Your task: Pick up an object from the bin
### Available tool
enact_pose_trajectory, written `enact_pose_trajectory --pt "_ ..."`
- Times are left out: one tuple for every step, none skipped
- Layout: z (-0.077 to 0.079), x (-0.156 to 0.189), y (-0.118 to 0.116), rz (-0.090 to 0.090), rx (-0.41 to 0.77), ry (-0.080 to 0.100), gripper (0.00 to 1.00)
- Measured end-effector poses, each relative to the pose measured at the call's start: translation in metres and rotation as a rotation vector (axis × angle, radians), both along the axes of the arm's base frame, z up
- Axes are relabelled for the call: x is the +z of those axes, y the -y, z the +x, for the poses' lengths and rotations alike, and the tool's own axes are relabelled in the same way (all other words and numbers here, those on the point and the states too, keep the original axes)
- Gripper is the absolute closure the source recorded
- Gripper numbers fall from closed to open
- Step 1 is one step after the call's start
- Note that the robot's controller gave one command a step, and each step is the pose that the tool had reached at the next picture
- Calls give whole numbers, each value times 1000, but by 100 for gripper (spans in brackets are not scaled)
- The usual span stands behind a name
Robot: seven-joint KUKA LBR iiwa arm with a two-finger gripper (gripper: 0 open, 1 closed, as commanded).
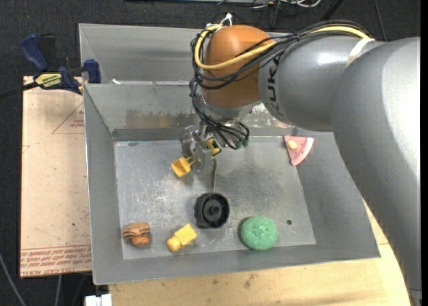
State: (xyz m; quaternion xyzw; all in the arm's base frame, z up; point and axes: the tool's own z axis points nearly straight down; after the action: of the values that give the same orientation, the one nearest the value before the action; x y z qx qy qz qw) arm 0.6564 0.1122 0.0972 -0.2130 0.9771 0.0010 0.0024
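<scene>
Five loose things lie well apart in bin point(154, 194) | gripper point(198, 148) at centre | open or closed: cannot tell

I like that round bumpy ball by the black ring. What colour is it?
The ball is green; the camera view shows it best.

I am hanging over the back middle of the grey bin point(100, 164), and my gripper point(198, 149) has small yellow fingertips point(181, 166). A black round thing point(212, 210), a green ball point(259, 232), a yellow block point(181, 238), a brown lump point(136, 234) and a pink wedge point(299, 149) are lying around me.
</scene>
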Motion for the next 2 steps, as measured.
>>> enact_pose_trajectory --pt "-1 11 0 -1 0 -5 100" --pt "-1 28 0 -1 -1 -5 100"
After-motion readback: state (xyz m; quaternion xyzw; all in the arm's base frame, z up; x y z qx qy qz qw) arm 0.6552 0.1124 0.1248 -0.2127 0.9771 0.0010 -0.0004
